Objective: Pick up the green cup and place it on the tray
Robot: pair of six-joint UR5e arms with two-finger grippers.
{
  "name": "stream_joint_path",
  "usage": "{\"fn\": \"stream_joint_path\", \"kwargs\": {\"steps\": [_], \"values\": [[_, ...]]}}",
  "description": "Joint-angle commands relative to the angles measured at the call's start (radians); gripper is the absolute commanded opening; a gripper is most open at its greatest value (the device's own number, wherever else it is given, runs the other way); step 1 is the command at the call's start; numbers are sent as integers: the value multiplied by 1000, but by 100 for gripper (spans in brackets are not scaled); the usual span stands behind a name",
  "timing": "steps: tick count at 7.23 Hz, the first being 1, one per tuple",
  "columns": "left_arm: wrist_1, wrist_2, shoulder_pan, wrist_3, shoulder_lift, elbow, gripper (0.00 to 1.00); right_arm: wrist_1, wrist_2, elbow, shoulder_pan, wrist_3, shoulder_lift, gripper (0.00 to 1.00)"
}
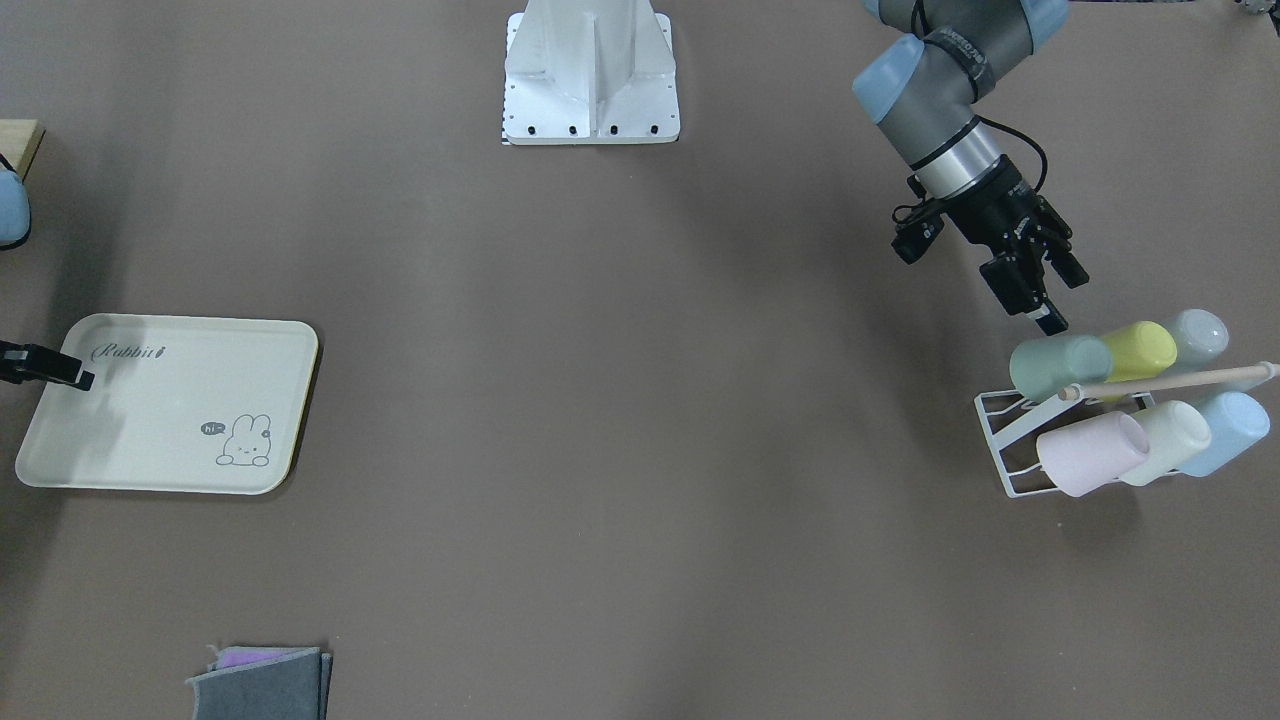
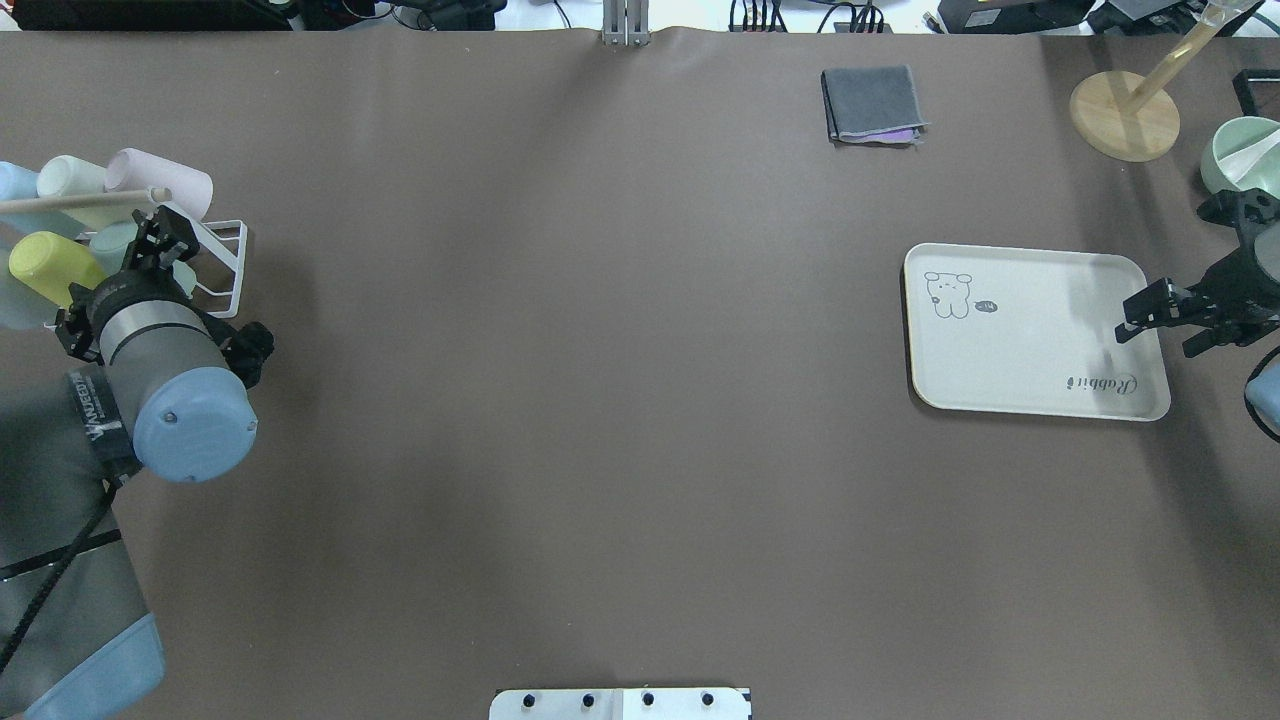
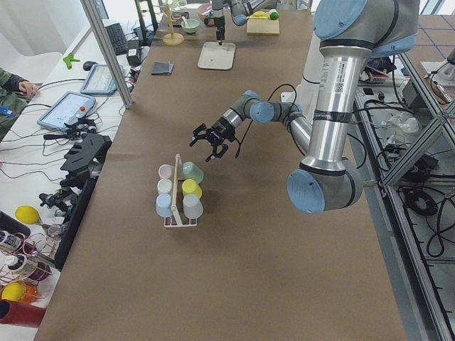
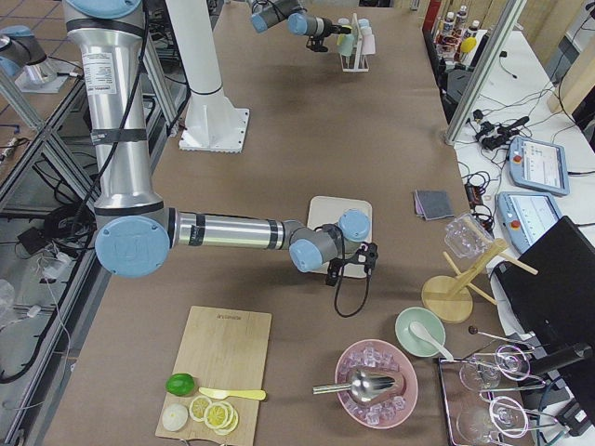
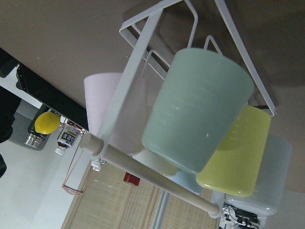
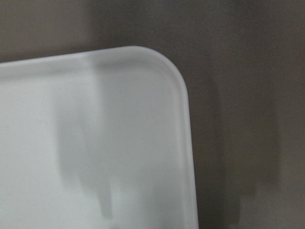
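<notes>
Up close, the left pincer (image 1: 1062, 298) hung with its jaws spread wide, just short of the small mint-green plastic cup (image 1: 1052, 365), gripping nothing. That cup stood upside down at the end of the white wire rack (image 1: 1000, 440), right against a yellow plastic cup (image 1: 1140, 350), with a pale wooden rod (image 1: 1170, 381) running along the rack. Well away across the brown surface (image 1: 640, 400) sat the flat cream-white rectangular tray (image 1: 170, 400) with its bunny drawing. The right pincer (image 2: 1155, 338) hovered over the tray's logo end, jaws parted and holding nothing.
</notes>
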Motion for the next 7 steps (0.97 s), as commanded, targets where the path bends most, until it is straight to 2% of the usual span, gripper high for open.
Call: {"fn": "stream_joint_path", "kwargs": {"steps": [1,3,5,7], "values": [[-7,62,30,9,12,29,98,8,-2,-1,1,0,-16,74],[-10,105,32,9,19,68,98,7,-10,-6,1,-8,-14,72],[-16,116,36,27,19,111,98,7,-10,-11,-1,-8,-14,62],[-137,136,49,120,28,176,98,7,-4,-11,-1,-8,-12,53]]}}
